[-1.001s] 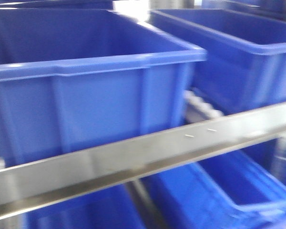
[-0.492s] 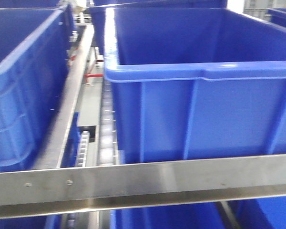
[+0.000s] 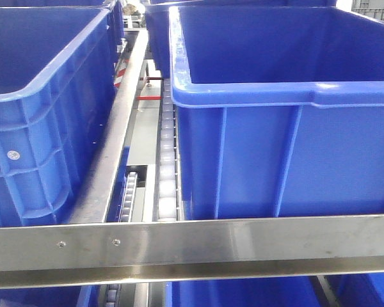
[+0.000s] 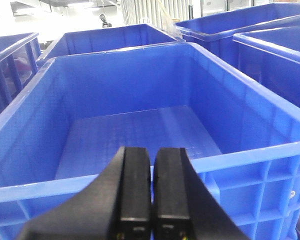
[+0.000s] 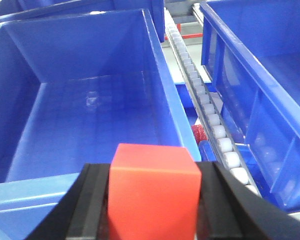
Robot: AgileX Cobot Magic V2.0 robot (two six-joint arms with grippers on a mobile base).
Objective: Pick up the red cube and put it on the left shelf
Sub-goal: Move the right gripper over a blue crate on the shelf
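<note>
Both grippers hang above the blue plastic crates point(image 3: 275, 160) of the steel-framed left shelf point(image 3: 192, 246): the right gripper point(image 5: 152, 200) pinches the small red cube point(image 5: 150, 175), and the left gripper point(image 4: 151, 190) has its jaws pressed together.

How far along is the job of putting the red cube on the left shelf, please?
Picking looks done: the right gripper is shut on the red cube. In hand: it holds the cube at the near rim of a blue crate on the shelf. Remaining: set it down and release. The left gripper is shut, empty.
</note>
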